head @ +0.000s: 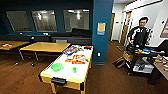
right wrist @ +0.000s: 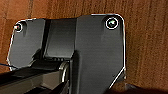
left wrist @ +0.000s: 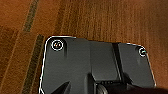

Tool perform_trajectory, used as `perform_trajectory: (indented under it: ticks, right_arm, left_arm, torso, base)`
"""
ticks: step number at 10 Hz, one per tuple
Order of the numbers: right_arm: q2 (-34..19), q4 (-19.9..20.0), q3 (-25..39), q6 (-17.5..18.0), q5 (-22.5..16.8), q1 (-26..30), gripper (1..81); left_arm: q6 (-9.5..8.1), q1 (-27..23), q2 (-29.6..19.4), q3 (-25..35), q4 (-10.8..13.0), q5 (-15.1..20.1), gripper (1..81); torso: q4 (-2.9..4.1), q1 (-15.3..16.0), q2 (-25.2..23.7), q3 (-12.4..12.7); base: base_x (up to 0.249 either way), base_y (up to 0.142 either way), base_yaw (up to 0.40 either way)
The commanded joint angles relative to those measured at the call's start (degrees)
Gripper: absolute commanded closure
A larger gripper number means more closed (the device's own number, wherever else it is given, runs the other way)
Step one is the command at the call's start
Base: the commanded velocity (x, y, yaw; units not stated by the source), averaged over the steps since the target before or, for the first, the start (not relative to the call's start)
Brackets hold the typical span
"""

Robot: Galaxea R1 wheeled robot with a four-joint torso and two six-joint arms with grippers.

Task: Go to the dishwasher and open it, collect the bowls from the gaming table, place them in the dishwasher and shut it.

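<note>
From my head camera I see the gaming desk [head: 79, 71] ahead, its white top framed in yellow. A wide green bowl [head: 57, 67] sits near its close end, and I can't tell whether anything lies in it. A small bright green cup [head: 74, 70] stands just beside it. Colourful game boxes [head: 79, 59] lie farther along the top. A person [head: 139, 35] stands behind a cart [head: 140, 58] off to the right. Both wrist cameras look down on wooden floor [left wrist: 105, 20]; I cannot tell either claw's state.
</note>
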Motion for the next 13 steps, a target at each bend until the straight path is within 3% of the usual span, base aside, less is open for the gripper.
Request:
perform_trajectory:
  ticks: [1, 13]
  right_arm:
    - [-0.2, 0.2, -0.2, 0.0, -2.9, 2.9, 1.0]
    - [-0.3, 0.3, -0.2, 0.0, -2.8, 2.9, 1.0]
  left_arm:
    - [0.04, -3.2, -0.3, 0.2, 0.1, 2.4, 1.0]
    - [0.04, -3.2, -0.2, 0.2, 0.1, 2.4, 1.0]
  torso:
    - [0.0, 0.0, 0.0, 0.0]
    - [0.0, 0.0, 0.0, 0.0]
  base:
    - [0.088, 0.109, 0.0]
    - [0.073, 0.118, 0.0]
